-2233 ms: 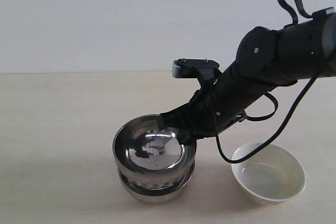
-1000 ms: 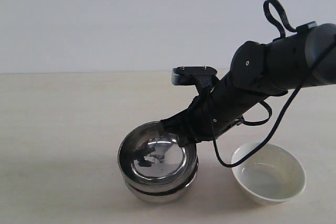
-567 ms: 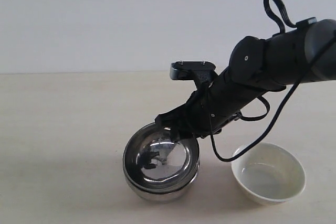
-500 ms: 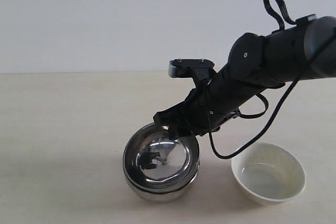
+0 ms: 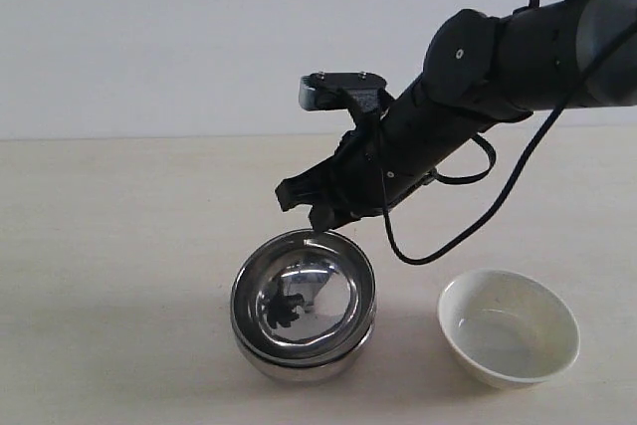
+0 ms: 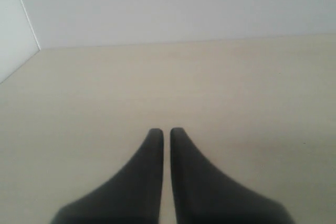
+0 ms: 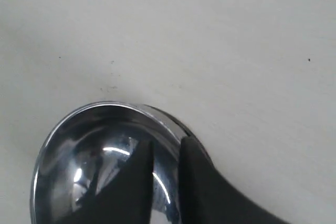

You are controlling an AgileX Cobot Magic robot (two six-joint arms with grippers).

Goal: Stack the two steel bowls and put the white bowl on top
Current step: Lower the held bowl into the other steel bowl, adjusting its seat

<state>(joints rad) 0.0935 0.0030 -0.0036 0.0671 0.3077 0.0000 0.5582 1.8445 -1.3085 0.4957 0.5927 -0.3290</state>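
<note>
1. The two steel bowls sit nested, one inside the other, on the worktop.
2. The right hand hovers just above the far rim of the upper bowl, its fingers narrowly parted and grasping nothing.
3. The white bowl stands upright on the worktop, right of the stack and apart from it.
4. The left hand is clenched and empty above the worktop.

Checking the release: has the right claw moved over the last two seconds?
Yes. The right claw has lifted up and left, off the rim of the steel bowls, away from the white bowl.
</note>
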